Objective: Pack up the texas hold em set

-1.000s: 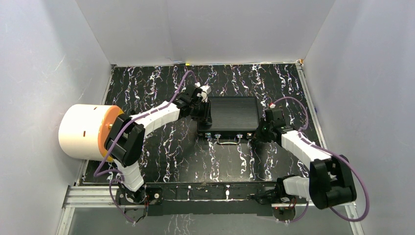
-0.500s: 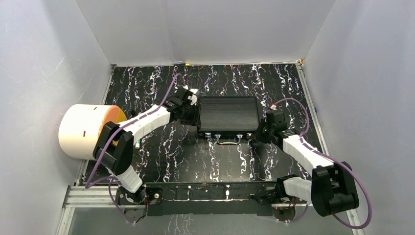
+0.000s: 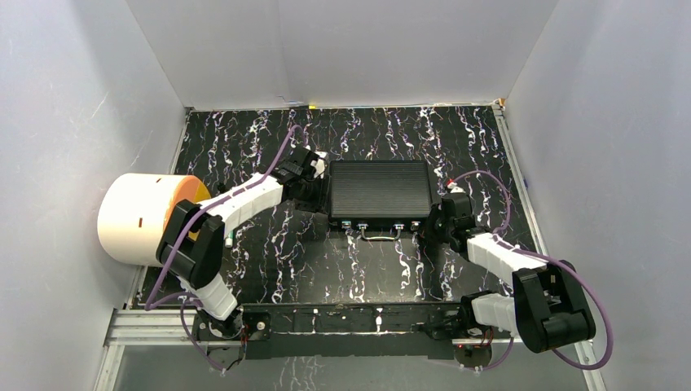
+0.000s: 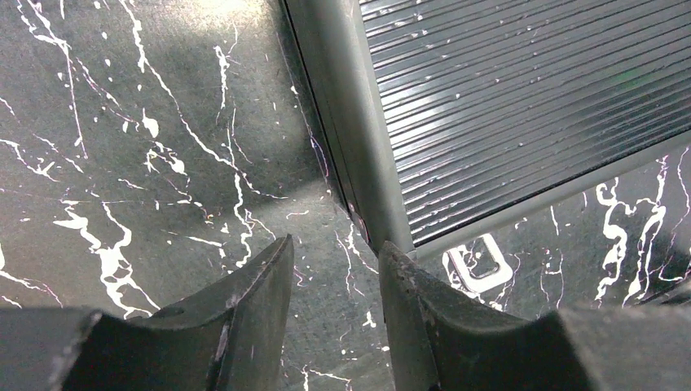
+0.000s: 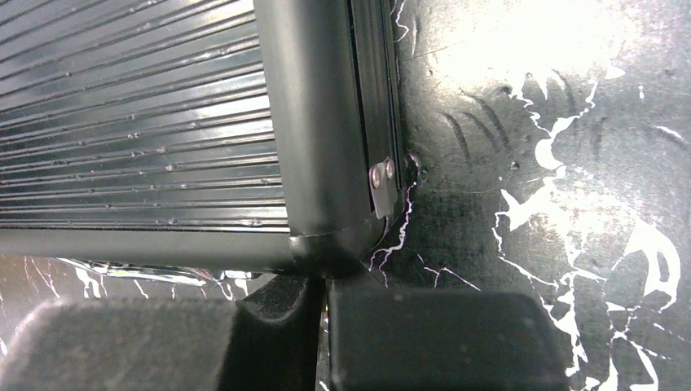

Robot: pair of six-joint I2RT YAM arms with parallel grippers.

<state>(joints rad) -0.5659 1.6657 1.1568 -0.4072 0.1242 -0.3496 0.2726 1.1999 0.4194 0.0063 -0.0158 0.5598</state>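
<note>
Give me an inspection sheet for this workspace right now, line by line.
Surface: black table with white marbling.
Job's things: black ribbed briefcase closed, lying flat, latches facing the arms; chips and cards not visible.
Clutter: white drum with orange face at the left edge.
End effectors: left end effector open, beside the briefcase's left side; right end effector shut, at its near right corner.
Cables: purple cables looping along both arms.
Surroundings: white walls on three sides.

The briefcase [image 3: 379, 194] lies flat mid-table [image 3: 269, 147], drum [image 3: 143, 218] well to its left, left gripper [image 3: 318, 187] beside its left end, right gripper [image 3: 433, 226] at its near-right corner.
</note>
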